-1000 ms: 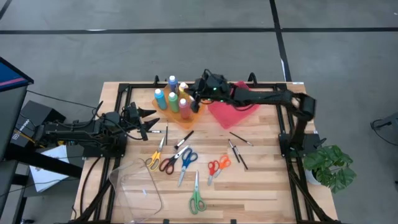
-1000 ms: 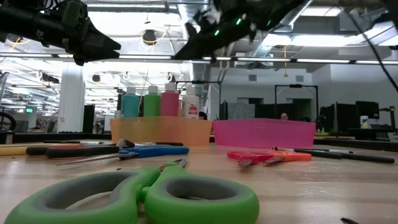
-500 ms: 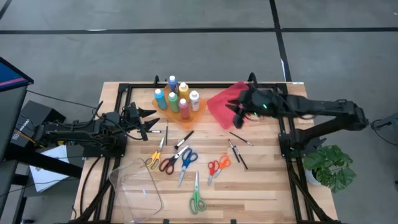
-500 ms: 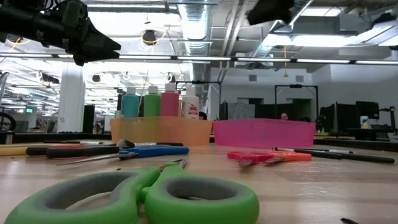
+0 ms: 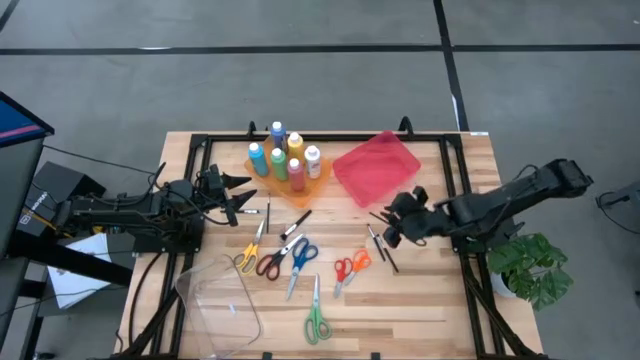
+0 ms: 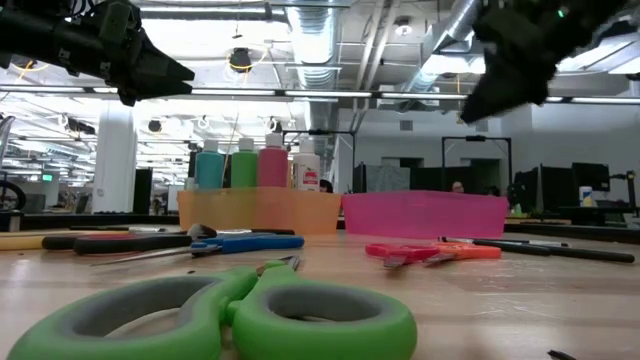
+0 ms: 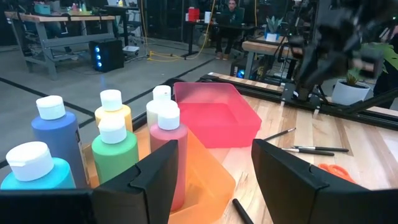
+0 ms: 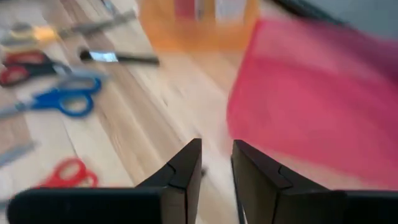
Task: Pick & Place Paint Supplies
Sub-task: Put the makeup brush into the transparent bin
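High view notes, largest first: the desk (image 5: pixel 430 300) is seen strewn with supplies. The red tray (image 5: pixel 375 167) lies empty at the far side, just beside the orange tray (image 5: pixel 318 180), in which six paint bottles (image 5: pixel 281 157) stand upright. Several scissors (image 5: pixel 300 255) lie loose near the middle; thin brushes (image 5: pixel 381 246) lie beside the right pincer (image 5: pixel 397 224).

Right pincer — hung low over those brushes, fingers parted only a narrow slit, nothing held. Left pincer (image 5: pixel 247 192) is parked near the orange tray, jaws well apart, empty.

Risk, as judged: the brushes are thin and lie flat and close together — a slightly off descent could nudge them aside, or two could be pinched at once. A narrow jaw gap could also straddle nothing.
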